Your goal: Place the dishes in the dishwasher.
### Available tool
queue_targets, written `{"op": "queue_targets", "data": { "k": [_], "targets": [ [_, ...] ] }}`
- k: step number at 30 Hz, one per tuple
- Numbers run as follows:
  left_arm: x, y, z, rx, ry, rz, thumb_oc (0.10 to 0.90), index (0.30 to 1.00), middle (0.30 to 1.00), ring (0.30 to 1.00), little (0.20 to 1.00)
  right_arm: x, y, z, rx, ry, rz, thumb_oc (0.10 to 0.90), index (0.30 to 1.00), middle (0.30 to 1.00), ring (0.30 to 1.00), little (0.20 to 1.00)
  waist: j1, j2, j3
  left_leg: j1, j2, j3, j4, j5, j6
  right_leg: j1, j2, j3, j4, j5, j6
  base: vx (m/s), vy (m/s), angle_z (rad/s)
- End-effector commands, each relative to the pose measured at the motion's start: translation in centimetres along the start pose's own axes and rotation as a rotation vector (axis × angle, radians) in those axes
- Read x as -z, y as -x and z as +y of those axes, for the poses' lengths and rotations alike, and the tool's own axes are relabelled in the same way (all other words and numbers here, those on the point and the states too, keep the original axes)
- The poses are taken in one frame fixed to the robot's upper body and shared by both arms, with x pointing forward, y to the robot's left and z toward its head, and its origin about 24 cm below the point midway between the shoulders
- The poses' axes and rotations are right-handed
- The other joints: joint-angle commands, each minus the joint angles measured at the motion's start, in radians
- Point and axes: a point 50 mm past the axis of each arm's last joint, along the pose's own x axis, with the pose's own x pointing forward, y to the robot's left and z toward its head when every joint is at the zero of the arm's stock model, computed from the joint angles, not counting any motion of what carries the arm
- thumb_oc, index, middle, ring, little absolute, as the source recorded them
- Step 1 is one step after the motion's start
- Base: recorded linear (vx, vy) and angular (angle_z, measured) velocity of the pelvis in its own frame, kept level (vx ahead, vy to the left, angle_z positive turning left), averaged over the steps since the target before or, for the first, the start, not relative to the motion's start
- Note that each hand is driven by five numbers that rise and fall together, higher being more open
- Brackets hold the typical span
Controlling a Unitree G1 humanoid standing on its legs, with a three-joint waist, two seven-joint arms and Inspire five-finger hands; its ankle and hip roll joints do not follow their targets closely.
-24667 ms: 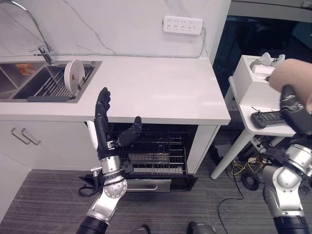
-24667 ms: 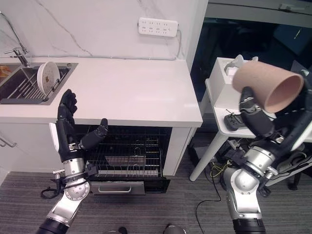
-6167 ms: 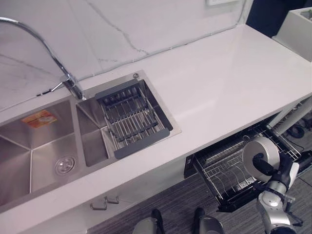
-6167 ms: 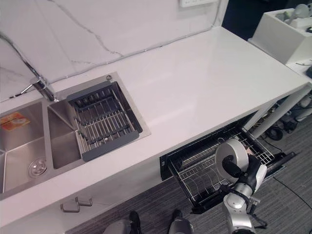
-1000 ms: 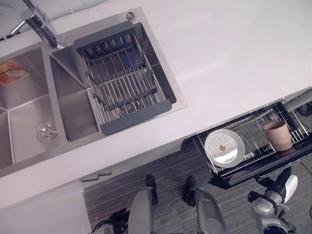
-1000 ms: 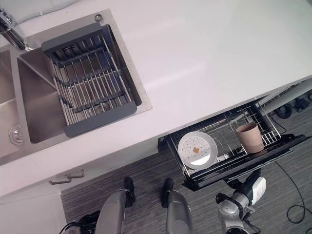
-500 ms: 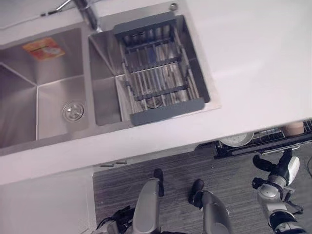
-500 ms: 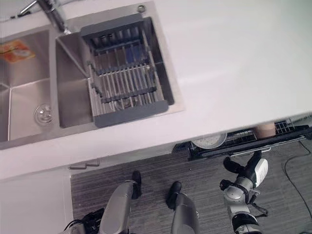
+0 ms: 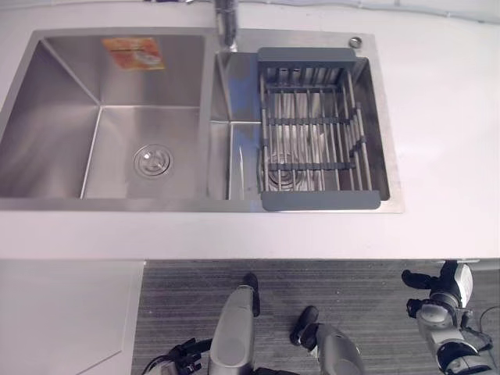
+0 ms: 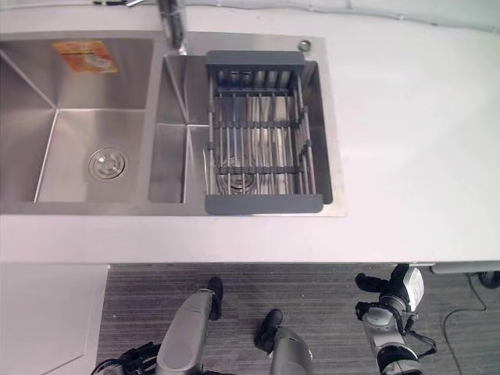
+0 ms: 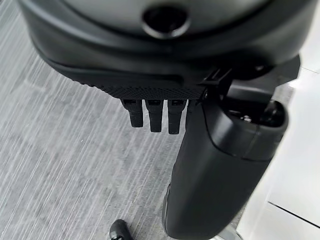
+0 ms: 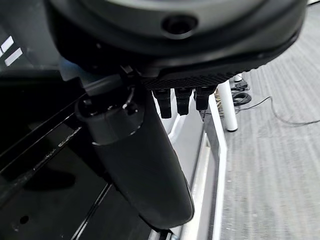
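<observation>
Seen from the head, the right hand (image 9: 447, 283) hangs low at 5 o'clock, just off the bench (image 9: 437, 117) edge; its fingers (image 12: 182, 102) are released and straight, grasping nothing, beside a dark front (image 12: 40, 175) that I take for the dishwasher. The left hand (image 11: 150, 90) hangs over the floor (image 11: 60, 165), fingers likewise released and empty. The drying rack (image 9: 320, 199) in the sink (image 9: 195, 205), at 1 o'clock, carries no dish; so I judge the dishes to be under the bench overhang, in the dishwasher, though that cannot be confirmed here. The step left looks like closing up; to do it well, press with a flat palm at the middle of the front, squarely and slowly, and check that nothing inside juts out.

Counted: one sink with two basins; one rack; one tap (image 9: 225, 23); two drains, one per basin; no dishes on the bench.
</observation>
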Motion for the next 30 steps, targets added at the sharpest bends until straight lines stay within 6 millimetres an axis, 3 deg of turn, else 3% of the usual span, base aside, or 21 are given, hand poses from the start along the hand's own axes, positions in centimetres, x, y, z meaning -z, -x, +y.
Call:
{"op": "queue_targets", "data": {
  "k": [1,3,8,9,14,16,18,19,21,25,27,30],
  "targets": [
    [1.6,0.4,2.5,-0.029,-0.149,0.021,0.800,0.900,0.900,0.900,0.900,-25.5,0.8,-4.1,0.056,-0.242,-0.962,0.800,0.900,0.900,0.900,0.900,0.114,0.016,-0.107,-0.103,0.039,0.008,-0.191,0.162,-0.036,0.149,0.062,-0.013,0.081,-0.223,-0.097,0.05,0.001,0.19],
    [1.8,0.4,2.5,-0.004,-0.153,0.000,0.800,0.900,0.900,0.900,0.900,-25.3,0.8,-3.4,0.034,-0.240,-0.940,0.800,0.900,0.900,0.900,0.900,0.123,0.010,-0.113,-0.098,0.035,0.004,-0.191,0.156,-0.034,0.161,0.064,-0.022,0.067,-0.217,-0.093,0.04,0.016,0.25],
    [0.9,0.6,2.5,-0.088,-0.310,-0.135,0.800,0.900,0.900,0.900,0.900,-22.4,0.8,-0.6,-0.051,-0.221,-0.841,0.800,0.900,0.900,0.900,0.900,0.123,0.008,-0.128,-0.078,0.023,-0.001,-0.191,0.141,-0.027,0.182,0.064,-0.027,0.028,-0.196,-0.079,0.01,0.032,0.05],
    [0.1,0.7,2.6,-0.158,-0.545,-0.195,0.800,0.900,0.900,0.900,0.900,-20.6,1.1,0.9,-0.100,-0.209,-0.804,0.800,0.900,0.900,0.900,0.900,0.109,0.011,-0.135,-0.067,0.022,-0.003,-0.191,0.136,-0.026,0.182,0.062,-0.020,0.020,-0.188,-0.074,-0.04,0.103,0.06],
    [-2.1,0.9,2.8,-0.296,-0.680,-0.294,0.800,0.900,0.900,0.900,0.900,-16.1,2.1,3.4,-0.218,-0.147,-0.727,0.800,0.900,0.900,0.900,0.900,0.057,0.028,-0.147,-0.043,0.033,0.009,-0.191,0.126,-0.025,0.173,0.056,0.008,0.013,-0.185,-0.061,-0.06,0.095,-0.05],
    [-2.7,1.0,2.8,-0.316,-0.674,-0.312,0.800,0.900,0.900,0.900,0.900,-14.8,2.3,3.7,-0.235,-0.136,-0.704,0.800,0.900,0.900,0.900,0.900,0.045,0.032,-0.151,-0.038,0.039,0.016,-0.191,0.125,-0.024,0.172,0.055,0.013,0.011,-0.183,-0.058,-0.07,0.063,-0.10],
    [-4.2,1.3,2.8,-0.344,-0.651,-0.355,0.800,0.900,0.900,0.900,0.900,-11.8,2.6,4.2,-0.272,-0.122,-0.639,0.800,0.900,0.900,0.900,0.900,0.012,0.038,-0.160,-0.029,0.052,0.033,-0.191,0.122,-0.027,0.169,0.055,0.025,0.003,-0.180,-0.051,-0.10,0.041,-0.18],
    [-5.2,1.4,2.8,-0.344,-0.607,-0.379,0.800,0.900,0.900,0.900,0.900,-9.3,3.0,4.5,-0.302,-0.109,-0.581,0.800,0.900,0.900,0.900,0.900,-0.018,0.041,-0.169,-0.023,0.065,0.049,-0.191,0.124,-0.033,0.170,0.060,0.036,-0.012,-0.173,-0.046,-0.11,0.009,-0.13],
    [-5.8,1.5,2.3,-0.346,-0.572,-0.411,0.800,0.900,0.900,0.900,0.900,-6.2,3.5,4.9,-0.336,-0.093,-0.493,0.800,0.900,0.900,0.900,0.900,-0.053,0.044,-0.186,-0.016,0.076,0.063,-0.191,0.124,-0.041,0.168,0.063,0.051,-0.028,-0.164,-0.039,-0.12,-0.003,-0.21],
    [-5.3,1.6,4.0,-0.299,-0.455,-0.425,0.800,0.900,0.900,0.900,0.900,-2.3,3.8,4.2,-0.363,-0.081,-0.402,0.800,0.900,0.900,0.900,0.900,-0.087,0.038,-0.213,-0.005,0.076,0.075,-0.191,0.112,-0.044,0.151,0.054,0.067,-0.028,-0.162,-0.029,-0.09,0.005,-0.11],
    [-5.5,1.6,4.2,-0.264,-0.431,-0.419,0.800,0.900,0.900,0.900,0.900,-1.7,3.9,4.0,-0.366,-0.073,-0.387,0.800,0.900,0.900,0.900,0.900,-0.098,0.042,-0.216,0.001,0.074,0.076,-0.191,0.109,-0.045,0.147,0.051,0.073,-0.028,-0.160,-0.027,-0.05,0.048,-0.08],
    [-4.9,1.4,3.5,-0.066,-0.282,-0.358,0.800,0.900,0.900,0.900,0.900,0.3,4.5,3.7,-0.384,-0.054,-0.338,0.800,0.900,0.900,0.900,0.900,-0.129,0.048,-0.225,0.016,0.067,0.079,-0.191,0.100,-0.046,0.130,0.042,0.094,-0.028,-0.152,-0.020,-0.08,0.074,-0.20]
  ]
}}
